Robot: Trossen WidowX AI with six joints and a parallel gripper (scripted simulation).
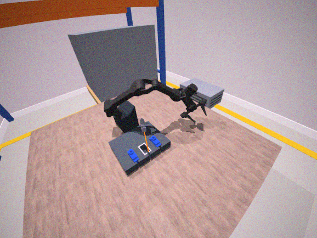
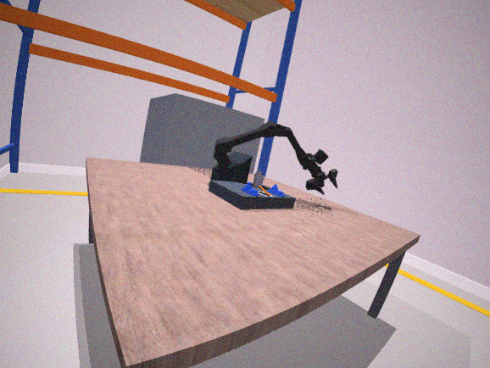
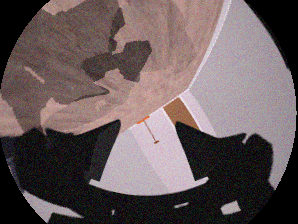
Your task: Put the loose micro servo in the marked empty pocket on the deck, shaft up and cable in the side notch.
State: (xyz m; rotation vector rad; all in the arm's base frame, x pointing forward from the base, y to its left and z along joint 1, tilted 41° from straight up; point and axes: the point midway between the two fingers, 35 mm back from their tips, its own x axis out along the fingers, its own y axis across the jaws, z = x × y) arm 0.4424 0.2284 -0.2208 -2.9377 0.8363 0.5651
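Observation:
The deck (image 1: 122,143) (image 2: 231,189) holds two blue servos (image 1: 132,155) (image 1: 155,141), one each side of the white-outlined pocket (image 1: 143,148). The pocket shows dark inside, with a thin orange strip (image 1: 146,141) (image 2: 265,191) crossing its edge. The strip runs to a small upright grey piece (image 1: 143,128) (image 2: 258,178) behind the pocket. I cannot tell whether the grey piece and strip are the loose servo and its cable; no other loose servo can be made out. My gripper (image 1: 201,118) (image 2: 330,191) (image 3: 148,123) is open and empty, above the table beyond the deck's right side.
The arm's dark base (image 1: 126,116) (image 2: 231,171) stands behind the deck. A grey vented box (image 1: 204,89) is beyond the gripper. A large grey panel (image 1: 118,57) (image 2: 195,131) stands behind the arm. The table edge (image 3: 202,67) shows in the wrist view.

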